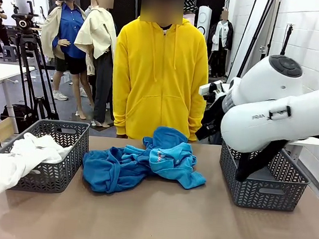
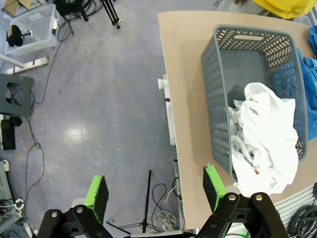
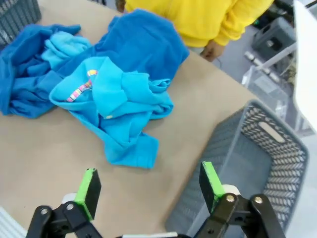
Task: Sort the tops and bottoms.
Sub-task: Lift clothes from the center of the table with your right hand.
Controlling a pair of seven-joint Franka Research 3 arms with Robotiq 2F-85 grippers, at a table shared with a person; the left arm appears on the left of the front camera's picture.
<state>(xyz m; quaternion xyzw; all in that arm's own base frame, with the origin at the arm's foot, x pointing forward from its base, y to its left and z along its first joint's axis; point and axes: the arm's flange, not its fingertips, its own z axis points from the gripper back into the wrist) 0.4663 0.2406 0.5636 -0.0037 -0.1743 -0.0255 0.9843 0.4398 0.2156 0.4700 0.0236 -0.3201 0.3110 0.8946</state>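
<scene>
Clothes heap (image 1: 144, 163) sits mid-worktop (image 1: 166, 222), between the two grey baskets and touching neither. You can tell two shades in it: a darker blue piece (image 1: 106, 171) toward the robot's left, and a turquoise piece (image 1: 172, 160) bunched on top toward the right. The turquoise piece has a small striped patch, clearest in the right wrist view.

Left basket (image 1: 74, 151) holds a white garment (image 1: 20, 157). Part of it spills over the basket's near-left rim and hangs down outside.

Right basket (image 1: 265, 192) stands at the right end of the worktop. The right arm (image 1: 284, 114) crosses in front of it.

Left jaws: spread fully wide with nothing between the green pads (image 2: 97, 196). They hang over the floor just off the worktop's left edge, with the left basket up and to the right in that view.

Right jaws: also at full spread and holding nothing. You see them above bare worktop between the heap and the right basket, apart from both.

Person in a yellow hoodie (image 1: 159, 74) stands at the far edge behind the heap, with one hand (image 3: 214, 49) low by the worktop's edge.
</scene>
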